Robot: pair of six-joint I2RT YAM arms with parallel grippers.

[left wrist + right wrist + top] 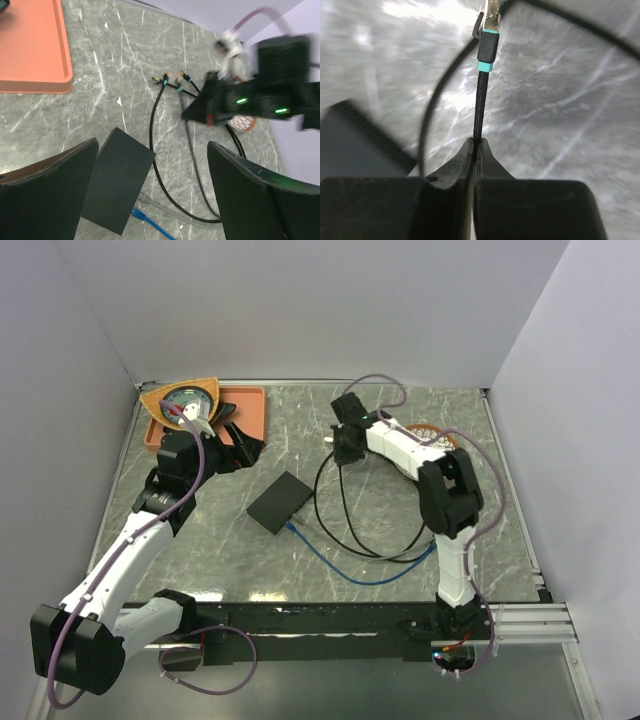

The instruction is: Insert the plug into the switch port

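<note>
The switch is a flat matte-black box (280, 502) (117, 185) lying mid-table. Its ports are on the near edge, where a blue cable (150, 224) and a grey cable (145, 201) go in; the sockets themselves do not show. My right gripper (345, 445) (476, 141) is shut on a black braided cable (480, 105) just behind its plug (488, 45), which has a teal band and sticks out ahead of the fingertips above the table. The left gripper (240, 445) (152, 145) hangs wide open above the box's far corner, holding nothing.
An orange tray (250, 405) (30, 60) stands at the back left with a round dish in it. Black cable loops (350, 520) and the blue cable (340, 568) lie right of the box. A small patterned plate (425, 430) sits under the right arm.
</note>
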